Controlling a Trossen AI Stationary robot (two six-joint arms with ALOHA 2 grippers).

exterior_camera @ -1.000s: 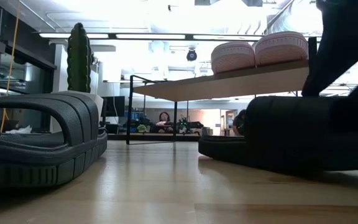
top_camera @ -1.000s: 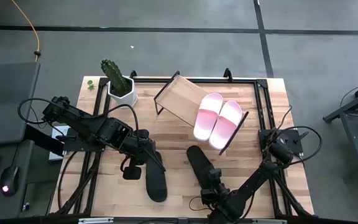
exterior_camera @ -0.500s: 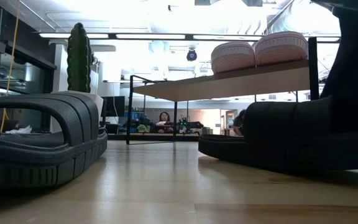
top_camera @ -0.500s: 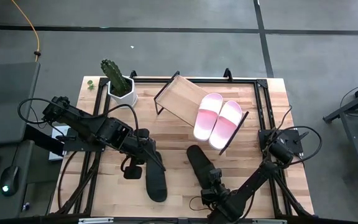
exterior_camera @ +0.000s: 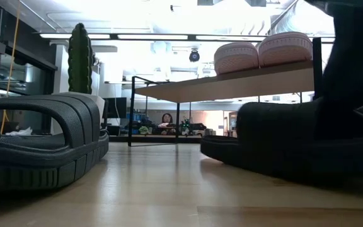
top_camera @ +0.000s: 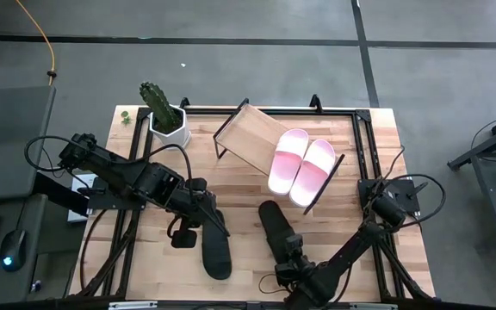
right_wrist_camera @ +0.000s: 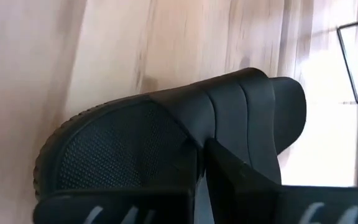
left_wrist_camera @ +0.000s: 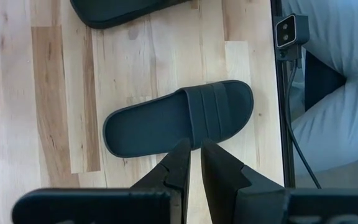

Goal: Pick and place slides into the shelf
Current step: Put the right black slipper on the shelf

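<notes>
The shelf (top_camera: 248, 133), a slanted light-wood board on a black wire frame, stands at the far middle. Two pink slides (top_camera: 301, 165) lie on its right half. A black slide (top_camera: 216, 251) lies flat on the table, sole down. My left gripper (top_camera: 203, 220) hangs shut well above that slide's far end, its fingertips (left_wrist_camera: 193, 152) over the slide (left_wrist_camera: 179, 118). My right gripper (top_camera: 289, 251) is shut on a second black slide (top_camera: 274, 226) near the table's front edge. My right gripper grips the black slide (right_wrist_camera: 166, 130) beside the strap's heel-side edge (right_wrist_camera: 194, 134), next to the dotted footbed. Its own body hides where the fingers sit. It comes at the slide's near end from the near side. The near end (exterior_camera: 358, 170) is raised a little and the far end (exterior_camera: 216, 150) rests on the table.
A cactus in a white pot (top_camera: 164, 116) stands at the far left corner. Black frame rails (top_camera: 364, 138) run along the table's sides. A small camera (left_wrist_camera: 289, 31) sits at the near edge. The shelf's left half is bare board. People sit in the room behind (exterior_camera: 166, 118).
My right gripper has shut on the right black slide. My right gripper has edged a little.
</notes>
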